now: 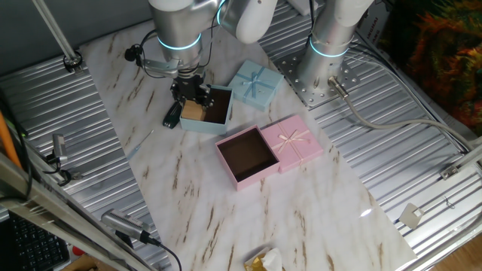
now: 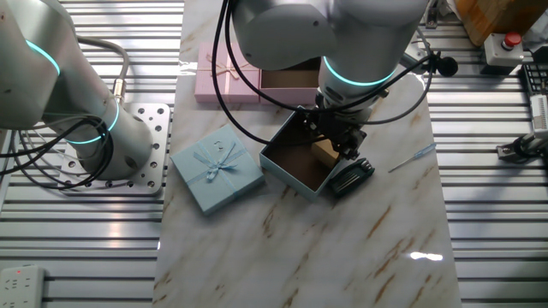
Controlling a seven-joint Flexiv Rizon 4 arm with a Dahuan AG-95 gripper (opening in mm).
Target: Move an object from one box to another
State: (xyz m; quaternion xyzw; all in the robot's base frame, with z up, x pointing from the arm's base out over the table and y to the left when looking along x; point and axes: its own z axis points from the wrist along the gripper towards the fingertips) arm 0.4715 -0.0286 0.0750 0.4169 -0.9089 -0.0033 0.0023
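tan wood cube (image 1: pixel 193 110) noted inside light blue box tray (image 1: pixel 218 113), at the tray's end nearest the black flat item (image 1: pixel 172 115), close against the tray wall there; same cube (image 2: pixel 325 152) seen in the other fixed view, low in the dark brown interior. gripper (image 1: pixel 193 99) positioned directly over the cube, fingers reaching down within the tray rim; whether fingers are closed on the cube or parted cannot be told, contact hidden by the gripper body (image 2: pixel 336 137). black flat item lying on marble tabletop (image 1: pixel 188 188) just outside the blue tray's outer edge, touching or nearly touching. light blue lid with bow (image 1: pixel 255 83) resting flat beside the blue tray, at its far corner, close to the arm's base plate (image 1: pixel 320 79). pink box tray (image 1: pixel 248 156) open, dark interior bare, set toward the middle of the marble; pink lid with cream bow (image 1: pixel 295 142) flush along one side of it. narrow strip of marble between blue tray and pink tray. wide bare marble on the near side of the pink tray in one fixed view, running to a crumpled yellowish scrap (image 1: pixel 263 261) at the table's edge. ribbed metal surface (image 1: pixel 422 173) flanking the marble on both sides.
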